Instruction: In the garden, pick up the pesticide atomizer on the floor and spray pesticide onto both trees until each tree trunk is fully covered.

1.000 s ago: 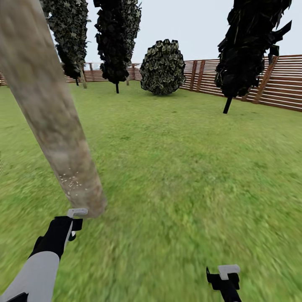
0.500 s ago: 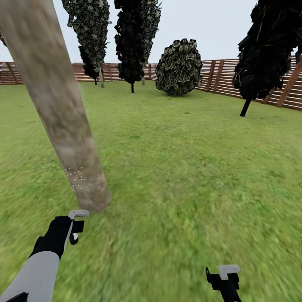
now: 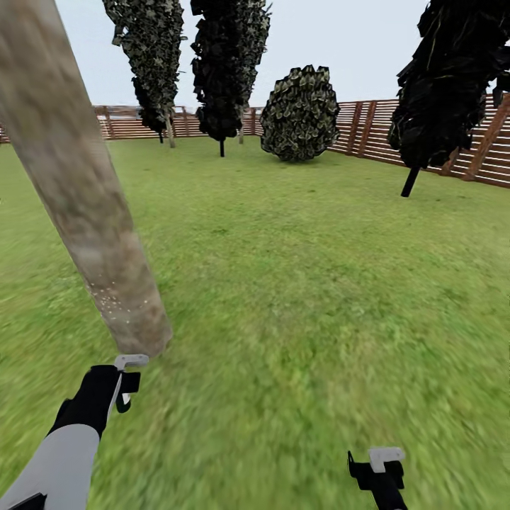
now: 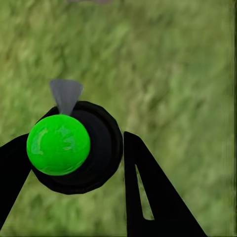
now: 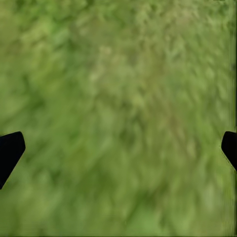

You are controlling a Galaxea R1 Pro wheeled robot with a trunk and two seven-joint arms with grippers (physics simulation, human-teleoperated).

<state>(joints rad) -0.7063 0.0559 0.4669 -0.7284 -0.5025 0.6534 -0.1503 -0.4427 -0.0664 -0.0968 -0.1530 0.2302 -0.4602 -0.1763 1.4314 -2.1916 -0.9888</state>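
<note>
Gripping: left gripper (image 4: 74,163) has its black fingers (image 4: 148,192) clamped on the small dark pesticide atomizer with a green spot (image 4: 58,144), as the left wrist view shows.
Head view, left: left gripper (image 3: 122,382) sits low near the base of the thick mottled grey-beige tree trunk (image 3: 85,205), with a pale grey piece at its tip; the bottle itself is too small to make out there.
Trunk: pale specks dot its lower part; it leans across the view's left.
Right gripper: (image 5: 118,148) fingers wide apart over blurry green grass (image 5: 118,98), holding nothing.
Head view, far: brown slatted wooden fence (image 3: 425,134), round dark shrub (image 3: 301,113), dark-leaved trees.
</note>
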